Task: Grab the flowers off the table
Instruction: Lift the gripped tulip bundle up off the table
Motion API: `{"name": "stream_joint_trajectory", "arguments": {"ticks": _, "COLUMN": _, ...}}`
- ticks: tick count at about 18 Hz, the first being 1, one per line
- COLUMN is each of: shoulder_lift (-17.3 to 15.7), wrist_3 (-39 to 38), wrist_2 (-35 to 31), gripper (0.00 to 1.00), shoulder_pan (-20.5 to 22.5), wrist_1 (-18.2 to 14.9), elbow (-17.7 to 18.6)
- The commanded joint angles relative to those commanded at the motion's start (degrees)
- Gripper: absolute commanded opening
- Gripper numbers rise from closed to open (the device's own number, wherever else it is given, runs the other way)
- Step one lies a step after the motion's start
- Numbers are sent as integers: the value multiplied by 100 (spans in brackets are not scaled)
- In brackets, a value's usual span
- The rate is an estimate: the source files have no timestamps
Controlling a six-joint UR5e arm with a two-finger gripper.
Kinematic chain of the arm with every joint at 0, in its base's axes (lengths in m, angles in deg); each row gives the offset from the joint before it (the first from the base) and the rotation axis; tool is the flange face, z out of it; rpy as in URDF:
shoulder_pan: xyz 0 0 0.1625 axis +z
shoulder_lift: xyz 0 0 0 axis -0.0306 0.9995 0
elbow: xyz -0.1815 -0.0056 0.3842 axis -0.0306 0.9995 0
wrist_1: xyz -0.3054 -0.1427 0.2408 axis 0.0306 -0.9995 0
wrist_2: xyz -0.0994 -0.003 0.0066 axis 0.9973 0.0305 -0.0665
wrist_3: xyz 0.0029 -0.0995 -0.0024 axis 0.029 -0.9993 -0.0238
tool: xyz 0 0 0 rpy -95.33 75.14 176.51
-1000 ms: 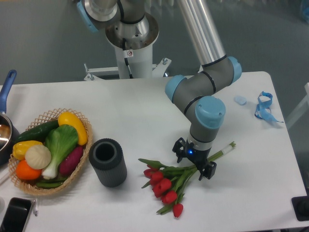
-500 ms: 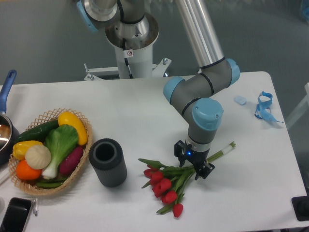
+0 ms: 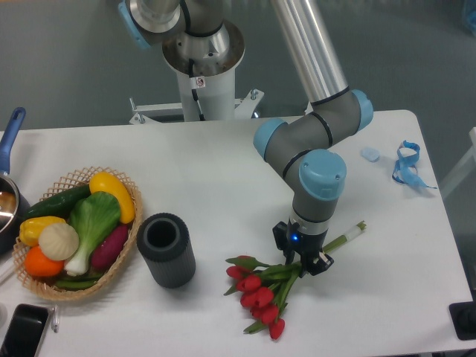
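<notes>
The flowers (image 3: 260, 291) are a bunch of red tulips with green leaves, and their long green stems run up to the right to a cut end near the table's right side. The heads lie low over the white table (image 3: 223, 171), front centre. My gripper (image 3: 301, 260) points straight down over the stems, just right of the heads. Its jaws are closed in on the stems. Whether the bunch is off the table is not clear.
A dark grey cylinder cup (image 3: 166, 250) stands left of the flowers. A wicker basket (image 3: 74, 230) of toy vegetables is at the left. A blue ribbon (image 3: 407, 163) and a small pale object (image 3: 370, 154) lie at the back right. A pan (image 3: 7, 186) sits at the left edge.
The jaws have narrowed from wide apart to closed on the stems. The bunch has shifted slightly right and the heads have drawn together.
</notes>
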Motion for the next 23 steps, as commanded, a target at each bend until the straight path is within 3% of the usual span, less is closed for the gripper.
{"name": "stream_joint_trajectory", "arguments": {"ticks": 8, "shoulder_lift": -9, "wrist_3": -26, "wrist_2": 18, "gripper": 23, "shoulder_pan": 26, "wrist_1": -9, "elbow": -202}}
{"name": "stream_joint_trajectory", "arguments": {"ticks": 14, "shoulder_lift": -114, "wrist_3": -35, "wrist_2": 70, "gripper": 21, "shoulder_pan": 96, "wrist_1": 0, "elbow": -254}}
{"name": "stream_joint_trajectory", "arguments": {"ticks": 23, "shoulder_lift": -843, "wrist_3": -1159, "wrist_2": 1747, "gripper": 22, "shoulder_pan": 500, "wrist_1": 0, "elbow": -966}}
